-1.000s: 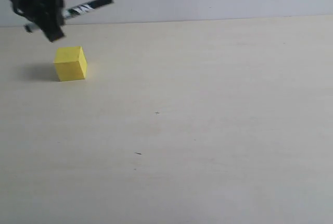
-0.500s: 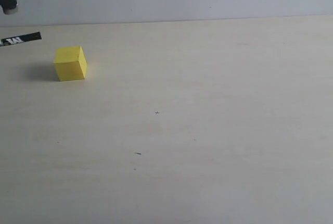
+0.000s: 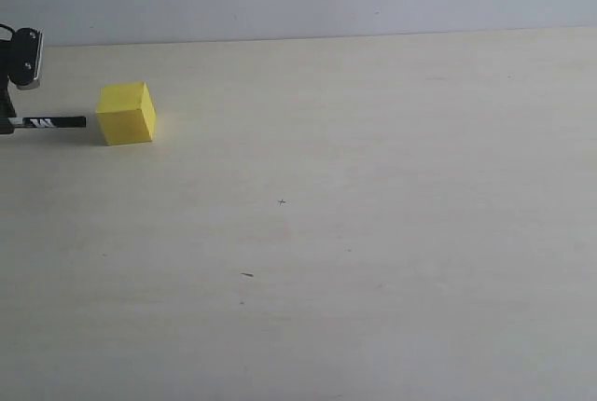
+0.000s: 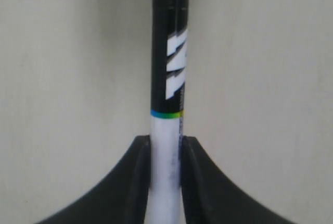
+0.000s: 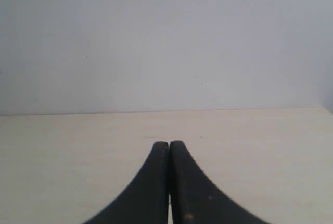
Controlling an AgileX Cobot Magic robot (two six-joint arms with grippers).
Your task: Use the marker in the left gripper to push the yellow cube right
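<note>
Lowered since half a second ago, the marker now lies level at the far left edge of the exterior view. Its black tip points right, at the yellow cube. The cube has not shifted and sits in the upper left of the frame on the pale bench. The tip stops just beside the cube's left face, and a thin gap seems to remain.

The cube looks light, stiff and matte, so it will likely slide easily on the smooth bench. A push off-centre could make it spin instead. The middle of the left face, low down, seems the best place to press. The marker is slim, rigid and smooth, and could pivot or slip back in the jaws under load.

In the left wrist view, the left gripper is closed narrowly around the marker's white barrel, just behind the coloured band. One jaw presses on each side.

The right gripper has its jaws pressed together and holds nothing. It points at the far wall.
</note>
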